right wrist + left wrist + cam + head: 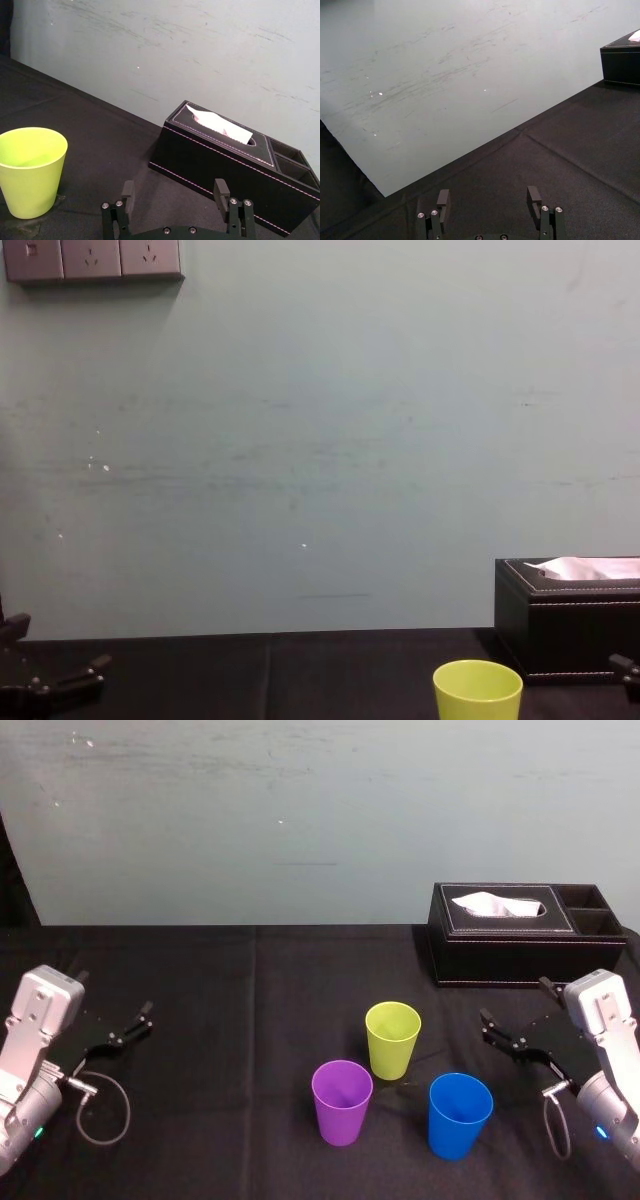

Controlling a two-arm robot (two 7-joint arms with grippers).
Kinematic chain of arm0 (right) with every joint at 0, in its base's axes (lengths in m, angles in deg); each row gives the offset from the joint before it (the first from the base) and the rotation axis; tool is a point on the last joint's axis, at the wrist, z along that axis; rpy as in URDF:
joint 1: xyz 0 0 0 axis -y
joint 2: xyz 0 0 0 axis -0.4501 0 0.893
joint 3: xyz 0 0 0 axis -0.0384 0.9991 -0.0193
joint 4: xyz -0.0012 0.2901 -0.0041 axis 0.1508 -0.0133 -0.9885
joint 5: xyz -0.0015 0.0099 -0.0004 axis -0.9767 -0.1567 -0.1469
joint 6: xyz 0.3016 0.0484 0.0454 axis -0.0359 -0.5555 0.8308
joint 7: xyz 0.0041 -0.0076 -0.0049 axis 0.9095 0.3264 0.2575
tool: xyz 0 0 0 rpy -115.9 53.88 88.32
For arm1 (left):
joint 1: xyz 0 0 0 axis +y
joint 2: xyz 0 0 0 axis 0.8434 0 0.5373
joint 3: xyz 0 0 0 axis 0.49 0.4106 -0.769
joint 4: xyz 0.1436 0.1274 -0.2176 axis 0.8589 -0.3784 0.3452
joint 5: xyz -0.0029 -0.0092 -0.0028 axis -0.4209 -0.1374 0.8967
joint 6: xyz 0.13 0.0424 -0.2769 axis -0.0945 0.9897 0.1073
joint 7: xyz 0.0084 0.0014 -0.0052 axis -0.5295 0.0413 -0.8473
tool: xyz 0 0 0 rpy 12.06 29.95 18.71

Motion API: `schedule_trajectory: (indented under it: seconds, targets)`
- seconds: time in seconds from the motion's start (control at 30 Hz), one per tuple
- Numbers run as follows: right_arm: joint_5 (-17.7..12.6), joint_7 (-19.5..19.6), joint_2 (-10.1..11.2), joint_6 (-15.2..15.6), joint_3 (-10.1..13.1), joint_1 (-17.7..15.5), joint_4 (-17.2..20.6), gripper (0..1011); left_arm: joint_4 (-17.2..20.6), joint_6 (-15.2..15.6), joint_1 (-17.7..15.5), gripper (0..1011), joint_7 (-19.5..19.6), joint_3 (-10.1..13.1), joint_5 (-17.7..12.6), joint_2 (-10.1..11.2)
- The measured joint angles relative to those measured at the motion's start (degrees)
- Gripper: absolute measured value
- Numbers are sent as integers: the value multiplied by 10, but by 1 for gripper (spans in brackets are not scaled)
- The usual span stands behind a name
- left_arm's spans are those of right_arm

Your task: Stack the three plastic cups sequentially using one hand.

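Three plastic cups stand upright and apart on the black tablecloth: a lime-yellow cup (392, 1038) farthest back, a purple cup (342, 1102) front left of it, and a blue cup (460, 1114) front right. My right gripper (516, 1002) hovers open and empty to the right of the cups, just in front of the tissue box. In the right wrist view its fingers (221, 189) stand wide apart, with the lime-yellow cup (31, 170) off to one side. The lime-yellow cup's rim (477, 688) also shows in the chest view. My left gripper (115, 998) rests open at the far left, well away from the cups.
A black tissue box (525, 935) with a white tissue and side compartments stands at the back right, close behind the right gripper. A pale wall (300, 820) bounds the table's far edge. Cables loop beside both wrists.
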Motion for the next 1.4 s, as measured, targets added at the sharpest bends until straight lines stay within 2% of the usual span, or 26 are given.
schedule_trajectory:
  seconds: [1.4]
  targets:
    - [0,0,0,0,0,0,0,1000,0,0,0,1000,0,0,0,0]
